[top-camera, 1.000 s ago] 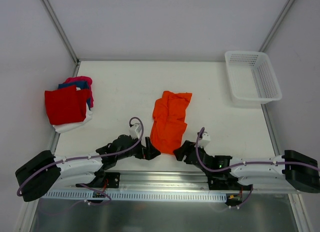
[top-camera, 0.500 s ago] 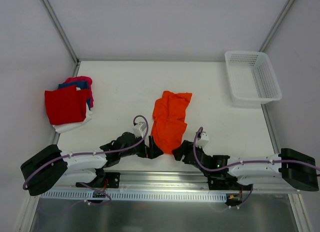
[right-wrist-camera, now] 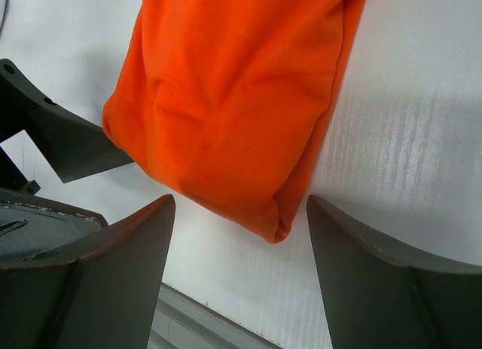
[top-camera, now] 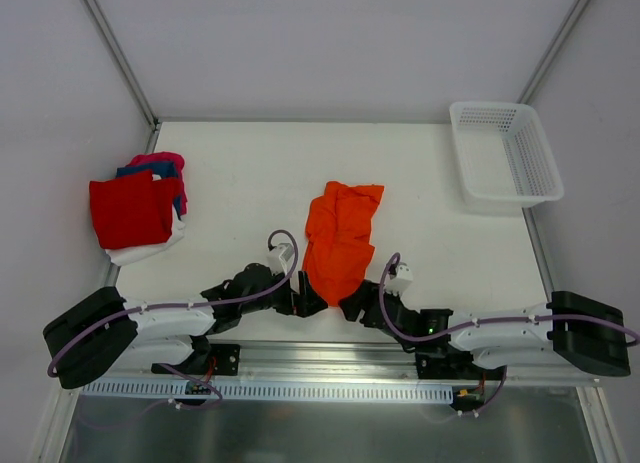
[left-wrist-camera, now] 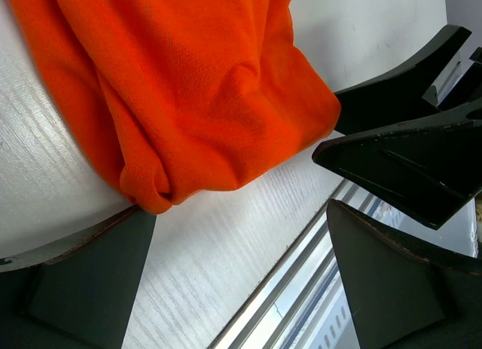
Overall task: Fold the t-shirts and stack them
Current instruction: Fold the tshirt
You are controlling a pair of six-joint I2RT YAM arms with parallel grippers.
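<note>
At the front edge of the counter (top-camera: 230,173), left jaws and right jaws both gape open around the orange t-shirt (top-camera: 338,238) tip.

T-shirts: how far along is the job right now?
Done: a folded stack, red on top, sits far left. In hand: the orange t-shirt lies crumpled; left gripper and right gripper, both open, flank its near end. Remaining: fold and stack it.

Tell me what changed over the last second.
Both arms edged in on the orange shirt's near end: the left gripper slid right, the right gripper slid left. Both are open and hold nothing. The shirt, the pile and the basket stayed put.
</note>
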